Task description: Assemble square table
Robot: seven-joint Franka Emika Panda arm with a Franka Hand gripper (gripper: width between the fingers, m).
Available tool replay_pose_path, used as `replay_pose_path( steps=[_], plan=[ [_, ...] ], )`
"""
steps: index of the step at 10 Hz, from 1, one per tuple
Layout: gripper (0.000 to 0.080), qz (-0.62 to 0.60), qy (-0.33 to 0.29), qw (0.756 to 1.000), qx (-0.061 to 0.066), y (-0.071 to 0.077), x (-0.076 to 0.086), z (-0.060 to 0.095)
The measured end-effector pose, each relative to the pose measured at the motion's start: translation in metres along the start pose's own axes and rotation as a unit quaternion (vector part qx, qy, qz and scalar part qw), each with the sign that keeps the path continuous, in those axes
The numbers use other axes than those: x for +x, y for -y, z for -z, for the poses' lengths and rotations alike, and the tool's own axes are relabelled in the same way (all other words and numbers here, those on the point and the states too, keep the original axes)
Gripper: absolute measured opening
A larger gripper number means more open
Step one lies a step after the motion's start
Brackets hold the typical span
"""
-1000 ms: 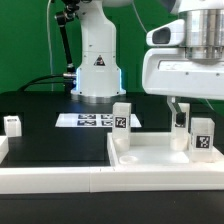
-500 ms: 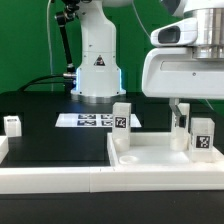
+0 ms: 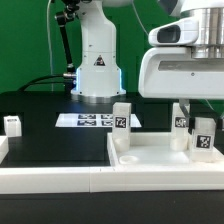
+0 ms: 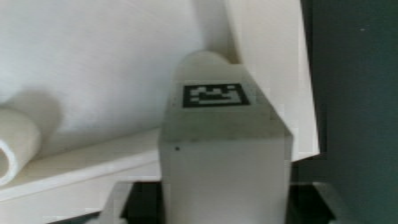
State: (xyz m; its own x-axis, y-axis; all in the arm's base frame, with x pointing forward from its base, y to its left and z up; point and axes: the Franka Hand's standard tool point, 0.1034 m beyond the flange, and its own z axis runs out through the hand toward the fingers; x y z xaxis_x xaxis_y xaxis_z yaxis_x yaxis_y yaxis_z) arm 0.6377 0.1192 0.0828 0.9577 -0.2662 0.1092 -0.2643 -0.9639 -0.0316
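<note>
The white tray-like tabletop (image 3: 150, 160) lies at the exterior view's right and also shows in the wrist view (image 4: 107, 60). One white tagged leg (image 3: 181, 124) stands upright at its near right corner, with my gripper (image 3: 181, 117) around its top. In the wrist view this leg (image 4: 222, 130) fills the gap of the gripper (image 4: 222, 200), and the dark fingers (image 4: 143, 196) press on both its sides. A second leg (image 3: 203, 140) stands just behind it, and a third (image 3: 121, 123) stands at the tabletop's far left corner.
Another small tagged leg (image 3: 12, 124) sits alone on the black table at the exterior view's left. The marker board (image 3: 88, 120) lies in front of the robot base (image 3: 97, 60). A long white border bar (image 3: 50, 178) runs along the front.
The jaws have closed in from wide open onto the leg at the tabletop's near right corner. Its tag now shows below the hand. The arm itself has barely moved.
</note>
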Motion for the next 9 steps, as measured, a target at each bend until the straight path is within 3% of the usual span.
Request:
replay_pose_path(
  steps=[4,6,9],
  plan=[
    [0.0287,-0.026,0.0,1.0,0.002,-0.0006,0.0,-0.0002],
    [0.0287,-0.155,-0.008,0.988,0.008,-0.0062,-0.0004,-0.0004],
    [0.0288,-0.29,-0.008,0.957,0.005,-0.0087,-0.0009,-0.0008]
  ],
)
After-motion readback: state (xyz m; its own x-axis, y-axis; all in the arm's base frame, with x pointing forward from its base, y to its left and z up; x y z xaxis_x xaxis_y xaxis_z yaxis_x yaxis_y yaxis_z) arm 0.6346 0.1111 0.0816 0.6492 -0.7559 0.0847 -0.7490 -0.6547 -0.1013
